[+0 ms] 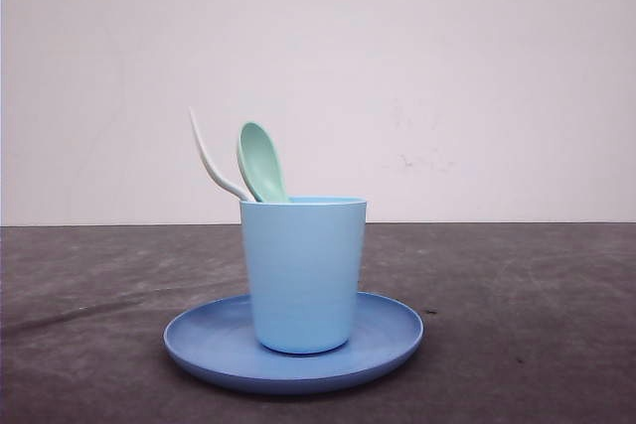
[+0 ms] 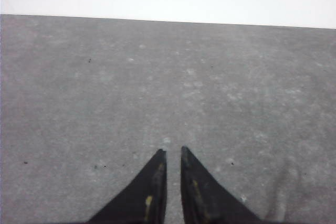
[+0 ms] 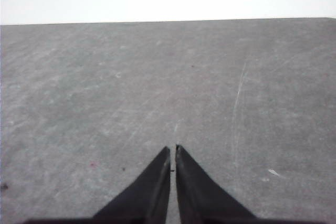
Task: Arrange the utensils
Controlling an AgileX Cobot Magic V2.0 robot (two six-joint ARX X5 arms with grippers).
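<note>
The fork and spoon stand in the cup on the plate. Both hands, left hand and right hand, sit pressed together over bare tabletop; spread 1 before pinching a handle.

A lab-style test bench: bare dark grey tabletop against a plain white wall.

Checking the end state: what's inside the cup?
The cup holds the mint spoon, bowl end up, and the white fork, tines up. Their lower ends are hidden by the cup wall. The cup stands on the plate.
</note>
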